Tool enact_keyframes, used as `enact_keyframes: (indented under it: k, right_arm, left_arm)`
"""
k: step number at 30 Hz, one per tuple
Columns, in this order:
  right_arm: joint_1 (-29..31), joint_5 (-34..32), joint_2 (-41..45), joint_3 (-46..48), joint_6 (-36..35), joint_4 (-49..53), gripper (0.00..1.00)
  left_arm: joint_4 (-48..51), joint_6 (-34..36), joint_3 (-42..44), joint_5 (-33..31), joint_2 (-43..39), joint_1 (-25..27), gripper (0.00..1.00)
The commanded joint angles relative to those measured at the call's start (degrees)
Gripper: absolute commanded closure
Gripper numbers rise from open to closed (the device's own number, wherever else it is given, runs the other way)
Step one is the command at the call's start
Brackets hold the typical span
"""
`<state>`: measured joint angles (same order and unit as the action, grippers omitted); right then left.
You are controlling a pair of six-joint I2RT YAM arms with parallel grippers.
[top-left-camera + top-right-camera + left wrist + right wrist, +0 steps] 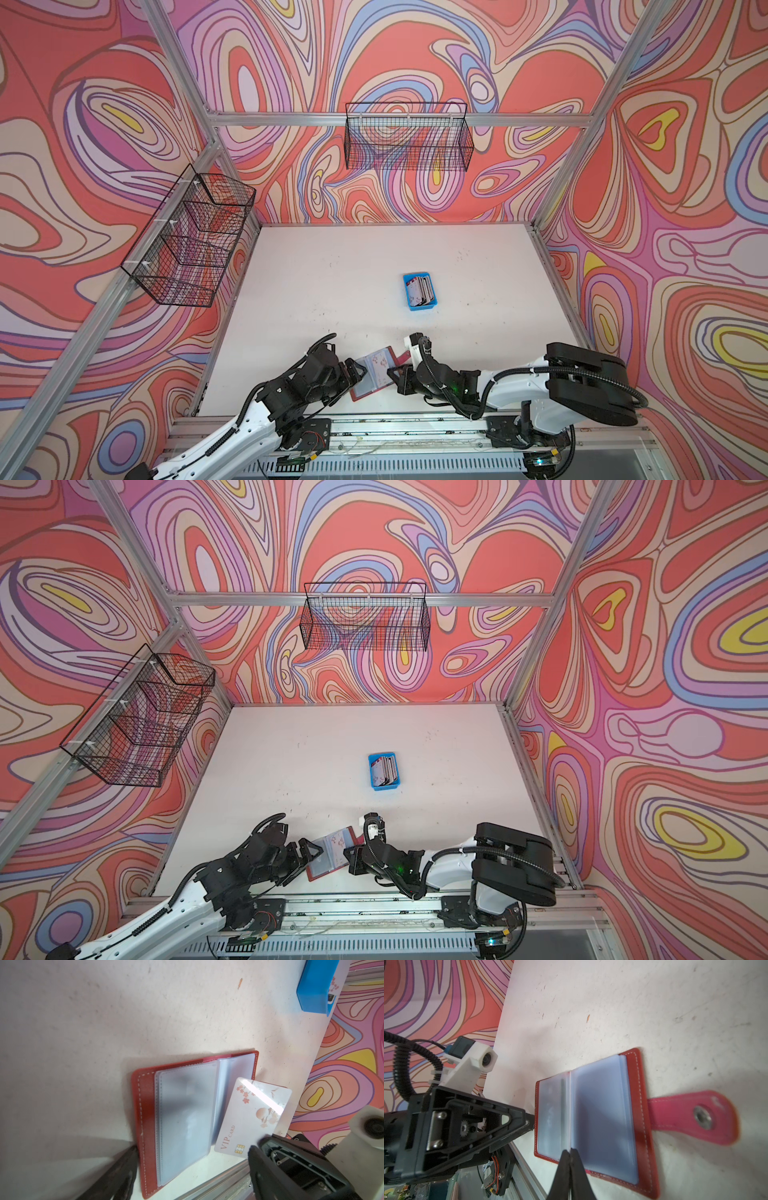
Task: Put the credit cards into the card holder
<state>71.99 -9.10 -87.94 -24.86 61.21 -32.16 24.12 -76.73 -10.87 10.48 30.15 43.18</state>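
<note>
Prints on the credit cards (420, 290) in the blue tray (409, 306) on the bench (324, 291) are illegible. At the near edge the right claw (570, 1152) is clenched on one card (252, 1113) over the open card holder (602, 1115). The left claw (358, 373) gapes wide, fingertip (529, 1121) at its left cover.

The red card holder (368, 384) lies open near the desk's (311, 291) front edge, clear sleeves (600, 1118) up, strap (691, 1118) spread flat. One white blossom-printed card (249, 1113) tilts over it; other cards (423, 288) stand in a blue tray (423, 307).
</note>
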Motion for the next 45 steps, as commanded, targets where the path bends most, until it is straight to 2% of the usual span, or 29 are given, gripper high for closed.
enact_keyframes:
  k: [1,29,40,45]
  right_arm:
    - [0.3,-1.1,-1.3,-1.6,0.9,-0.4,1.0]
    - [-0.2,2.5,-8.0,-3.4,2.3,-4.7,1.0]
    - [-0.2,-0.1,-2.4,-4.0,0.8,-0.9,1.0]
    - [-0.2,0.0,-3.7,-4.1,1.1,-1.7,1.0]
  left_arm:
    - [2.3,-0.2,1.3,-1.4,1.0,0.2,0.15]
    - [1.8,0.0,1.4,-1.8,2.2,0.2,0.15]
    - [2.3,0.4,1.0,-2.0,2.3,0.2,0.15]
    - [2.6,0.4,1.0,-2.4,2.0,0.2,0.15]
